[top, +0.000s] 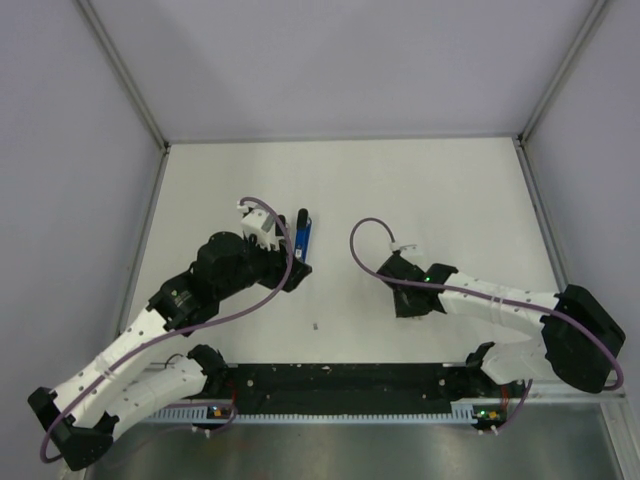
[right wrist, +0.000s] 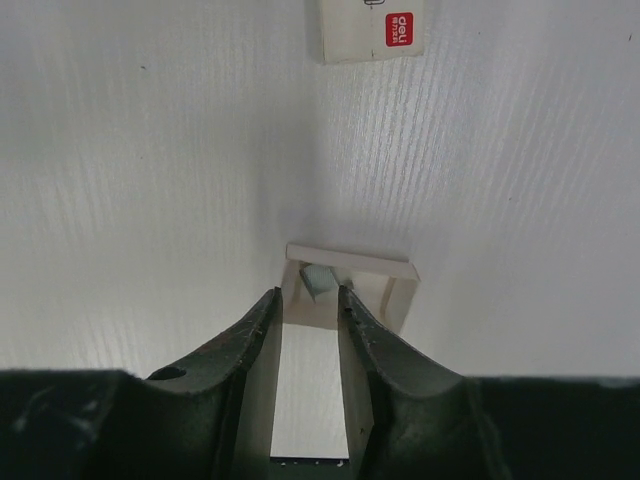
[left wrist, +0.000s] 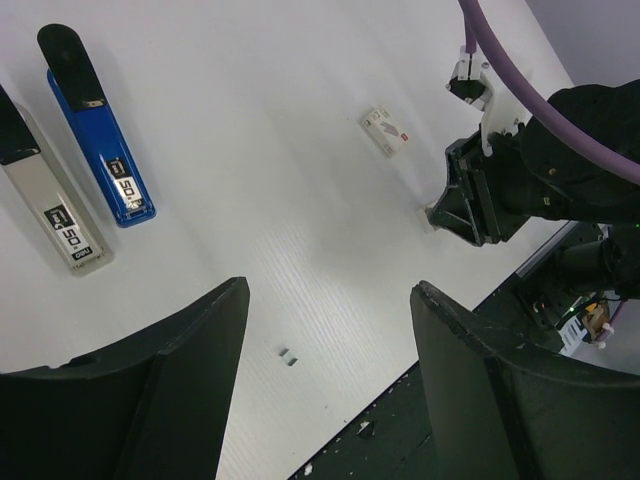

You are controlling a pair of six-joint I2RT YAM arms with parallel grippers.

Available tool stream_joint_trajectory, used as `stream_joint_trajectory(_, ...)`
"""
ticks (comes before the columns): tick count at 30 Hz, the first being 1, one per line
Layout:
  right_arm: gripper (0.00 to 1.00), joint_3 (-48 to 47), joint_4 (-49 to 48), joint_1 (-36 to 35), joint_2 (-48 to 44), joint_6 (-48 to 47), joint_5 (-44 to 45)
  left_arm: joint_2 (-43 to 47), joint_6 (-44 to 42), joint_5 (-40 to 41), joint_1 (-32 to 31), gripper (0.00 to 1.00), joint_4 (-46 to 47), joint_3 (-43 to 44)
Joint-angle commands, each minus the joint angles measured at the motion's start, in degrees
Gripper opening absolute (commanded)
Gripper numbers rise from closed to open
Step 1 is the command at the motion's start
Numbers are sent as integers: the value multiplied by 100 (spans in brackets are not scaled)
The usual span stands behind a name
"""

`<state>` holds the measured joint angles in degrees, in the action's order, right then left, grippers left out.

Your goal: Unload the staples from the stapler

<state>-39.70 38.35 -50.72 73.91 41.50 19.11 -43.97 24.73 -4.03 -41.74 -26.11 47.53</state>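
The blue stapler (left wrist: 95,130) with a black end lies flat on the white table, far left in the left wrist view; in the top view the stapler (top: 303,235) lies just beyond my left gripper (top: 292,270). My left gripper (left wrist: 325,340) is open and empty, hovering over bare table near a tiny loose staple piece (left wrist: 287,357). My right gripper (right wrist: 310,295) is slightly open at a small open white cardboard tray (right wrist: 350,265) with a grey staple strip (right wrist: 318,280) inside. It rests low at the table's middle right (top: 398,290).
A grey bar (left wrist: 45,200) with a black end lies beside the stapler. A small white box with a red label (right wrist: 370,30) lies just past the right gripper and also shows in the left wrist view (left wrist: 385,132). A black rail (top: 340,385) runs along the near edge.
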Motion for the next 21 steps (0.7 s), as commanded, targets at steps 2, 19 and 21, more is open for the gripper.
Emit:
stream_joint_trajectory(2, 32, -116, 14, 18, -262, 52, 136, 99, -82, 34, -19, 72, 220, -42)
stream_joint_trajectory(19, 45, -1206, -600, -622, -71, -916, -830, 160, -12, 87, -28, 72, -52, 55)
stream_joint_trajectory(21, 46, -1338, -767, -816, 228, -793, -909, 204, -3, 113, -19, 72, -105, 46)
